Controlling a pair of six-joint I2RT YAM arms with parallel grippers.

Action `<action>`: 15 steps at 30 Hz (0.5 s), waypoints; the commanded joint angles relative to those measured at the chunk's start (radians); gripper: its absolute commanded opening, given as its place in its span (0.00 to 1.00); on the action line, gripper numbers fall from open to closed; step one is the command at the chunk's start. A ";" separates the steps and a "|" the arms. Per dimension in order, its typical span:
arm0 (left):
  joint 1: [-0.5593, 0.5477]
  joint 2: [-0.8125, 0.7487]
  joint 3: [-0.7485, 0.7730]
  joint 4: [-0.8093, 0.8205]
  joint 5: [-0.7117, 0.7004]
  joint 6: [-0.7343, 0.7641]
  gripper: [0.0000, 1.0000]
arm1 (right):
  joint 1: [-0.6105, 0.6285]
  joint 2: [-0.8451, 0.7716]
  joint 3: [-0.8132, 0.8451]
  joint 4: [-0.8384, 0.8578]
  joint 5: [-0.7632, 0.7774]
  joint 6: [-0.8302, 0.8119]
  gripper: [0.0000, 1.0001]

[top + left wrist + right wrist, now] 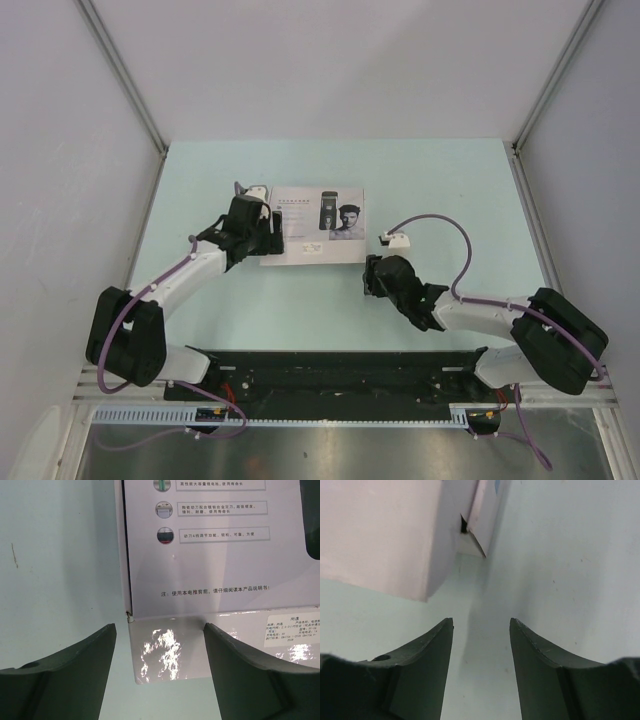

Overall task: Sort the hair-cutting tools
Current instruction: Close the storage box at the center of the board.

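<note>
At the top view's centre, we hold the left gripper (pixel 266 232) open over the left end of the printed white box (pixel 312 228), which lies left-to-right; the right gripper (pixel 372 272), open and empty, sits just right.

We look down past our left fingers (pixel 75 680), which stand wide apart at the bottom edge, gripping nothing; seen in the gap between them is a glossy white flap (pixel 165 650) of the flat white box (pixel 210 565); its lid (pixel 225 580) carries printed text and small icons; a label (pixel 295 630) sits at right; pale tabletop (pixel 60 555) fills the left.
</note>
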 commanded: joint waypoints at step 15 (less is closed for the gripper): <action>0.002 -0.002 0.006 -0.015 0.020 0.019 0.77 | 0.021 -0.013 -0.068 0.351 0.234 0.055 0.47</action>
